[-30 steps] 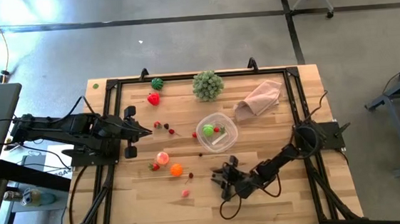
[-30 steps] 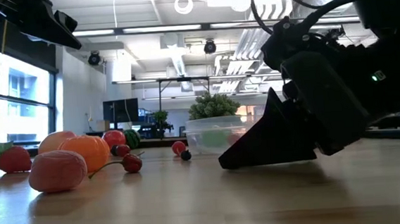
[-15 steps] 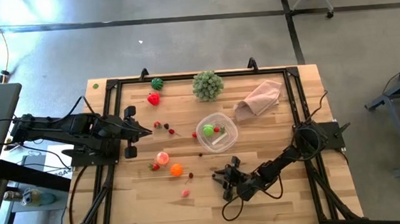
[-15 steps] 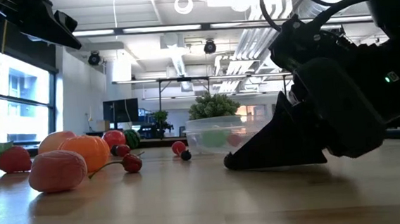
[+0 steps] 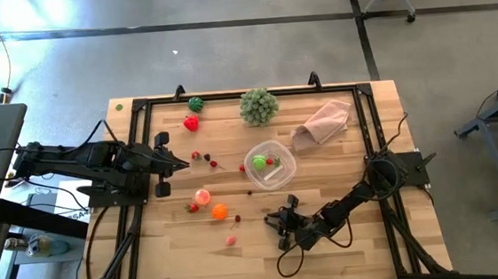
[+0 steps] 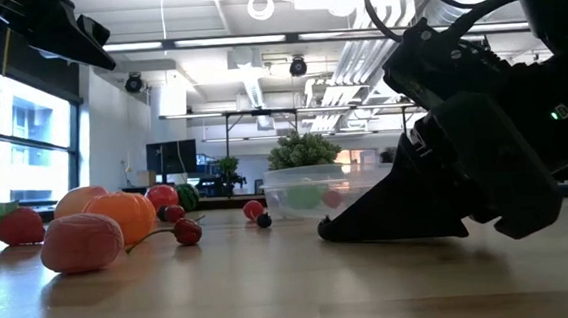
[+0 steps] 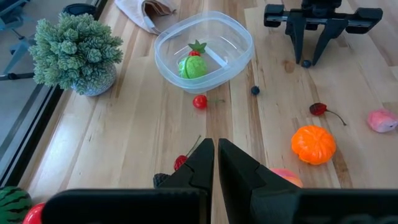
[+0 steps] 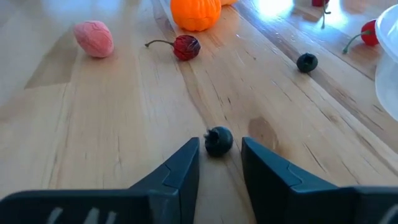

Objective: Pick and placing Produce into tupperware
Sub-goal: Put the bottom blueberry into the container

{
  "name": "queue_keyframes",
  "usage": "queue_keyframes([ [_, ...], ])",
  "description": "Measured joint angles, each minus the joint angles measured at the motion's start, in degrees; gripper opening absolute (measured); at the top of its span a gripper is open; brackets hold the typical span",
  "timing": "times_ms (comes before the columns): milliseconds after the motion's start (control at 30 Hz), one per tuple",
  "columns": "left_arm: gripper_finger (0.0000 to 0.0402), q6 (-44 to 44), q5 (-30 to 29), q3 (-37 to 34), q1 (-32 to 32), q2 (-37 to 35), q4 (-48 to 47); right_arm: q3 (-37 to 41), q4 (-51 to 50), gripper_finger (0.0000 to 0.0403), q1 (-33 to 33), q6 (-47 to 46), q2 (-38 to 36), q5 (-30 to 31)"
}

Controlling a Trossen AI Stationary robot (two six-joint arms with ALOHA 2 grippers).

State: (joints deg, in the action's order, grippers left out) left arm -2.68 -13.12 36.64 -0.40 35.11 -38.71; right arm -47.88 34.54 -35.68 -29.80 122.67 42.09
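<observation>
- right gripper (image 8: pixel 219 163) spread, low on the wooden bench (image 5: pixel 240 256), small dark round berry (image 8: pixel 218 140) just ahead between its tips.
- advance slightly, then pinch gently; likely rolls.
- squarish clear plastic tupperware (image 5: pixel 271 165) nearby.
- left gripper (image 7: pixel 216 158) pressed together, waiting.

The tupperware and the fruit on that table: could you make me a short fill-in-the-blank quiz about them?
1. The right gripper, fingers open, straddles a small dark ____.
2. The tupperware holds a red strawberry and a bright ____ fruit.
3. The left gripper waits with its fingers ____.
4. The pink cloth lies beside the ____.

Missing words: berry; green; shut; tupperware
</observation>
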Motion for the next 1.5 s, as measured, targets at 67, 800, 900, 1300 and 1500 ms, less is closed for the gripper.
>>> queue_keyframes([
  [67, 0.0014, 0.0, 0.0, 0.0, 0.0, 0.0, 0.0, 0.0, 0.0, 0.0108, 0.0, 0.2, 0.0, 0.0],
  [800, 0.0014, 0.0, 0.0, 0.0, 0.0, 0.0, 0.0, 0.0, 2.7, 0.0069, 1.1, 1.8, 0.0, -1.4],
  [900, 0.0014, 0.0, 0.0, 0.0, 0.0, 0.0, 0.0, 0.0, 2.9, 0.0067, 1.1, 1.8, 0.0, -1.3],
  [1300, 0.0014, 0.0, 0.0, 0.0, 0.0, 0.0, 0.0, -0.1, 3.6, 0.0046, 1.1, 1.8, 0.1, -0.2],
  [1500, 0.0014, 0.0, 0.0, 0.0, 0.0, 0.0, 0.0, -0.1, 4.2, 0.0046, 1.1, 1.8, 0.2, 0.4],
])
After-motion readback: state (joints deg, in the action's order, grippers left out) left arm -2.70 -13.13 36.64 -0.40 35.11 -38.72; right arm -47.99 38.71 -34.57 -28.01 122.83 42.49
